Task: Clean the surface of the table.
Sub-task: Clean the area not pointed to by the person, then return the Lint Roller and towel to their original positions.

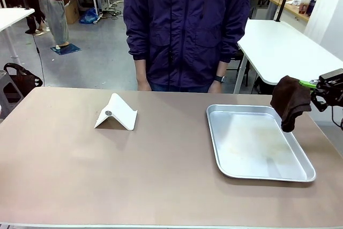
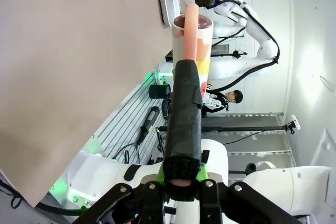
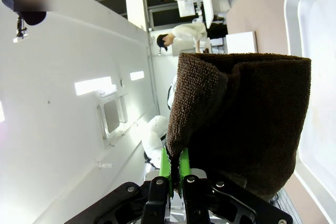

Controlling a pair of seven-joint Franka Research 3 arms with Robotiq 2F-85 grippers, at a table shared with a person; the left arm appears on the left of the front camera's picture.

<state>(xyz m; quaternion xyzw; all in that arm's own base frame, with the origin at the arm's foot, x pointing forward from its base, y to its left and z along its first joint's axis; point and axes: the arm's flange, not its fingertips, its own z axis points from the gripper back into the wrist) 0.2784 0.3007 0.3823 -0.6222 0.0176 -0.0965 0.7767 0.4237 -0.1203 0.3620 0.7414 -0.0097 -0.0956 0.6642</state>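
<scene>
The right gripper (image 1: 317, 86), at 3 o'clock, is clamped on a brown cloth (image 1: 290, 102) hanging over the tray (image 1: 300, 178). The bare table (image 1: 161, 186) lies toward 9 o'clock. The left gripper (image 2: 178, 184) is closed on a black-sleeved pink stick (image 2: 187, 108).

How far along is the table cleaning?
Done: the right pincer is shut on a brown cloth, hanging above the right edge of the metal tray. In hand: the left pincer is shut on a black-wrapped handle with a pinkish tip. Left: the table looks unwiped, the cloth not touching it; a white folded stand sits on it.
</scene>
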